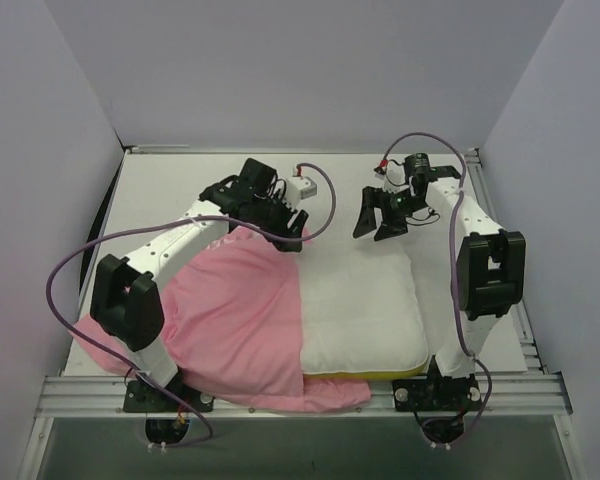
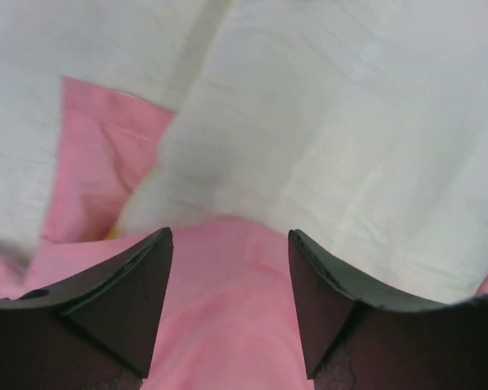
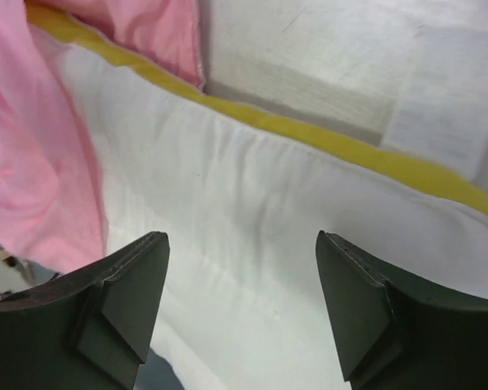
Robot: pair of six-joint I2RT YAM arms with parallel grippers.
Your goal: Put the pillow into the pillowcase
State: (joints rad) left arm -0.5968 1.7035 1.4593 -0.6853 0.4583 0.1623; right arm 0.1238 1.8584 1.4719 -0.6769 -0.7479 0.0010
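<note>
The white pillow (image 1: 365,305) lies on the table, with its yellow trim (image 1: 395,372) along the near edge. The pink pillowcase (image 1: 235,320) covers its left part and spills off to the near left. My left gripper (image 1: 286,236) is open at the pillowcase's far edge. In the left wrist view the gripper (image 2: 231,231) has pink cloth (image 2: 228,309) lying between its fingers, and the pillow (image 2: 350,146) lies beyond. My right gripper (image 1: 380,224) is open over the pillow's far edge. In the right wrist view the gripper (image 3: 241,236) hovers above the white pillow (image 3: 252,203), yellow trim (image 3: 309,138) and pillowcase (image 3: 32,162).
The white table (image 1: 180,180) is boxed in by pale walls on three sides. A metal rail (image 1: 280,396) runs along the near edge by the arm bases. Purple cables loop off both arms. Part of the pillowcase (image 1: 330,392) hangs over the rail.
</note>
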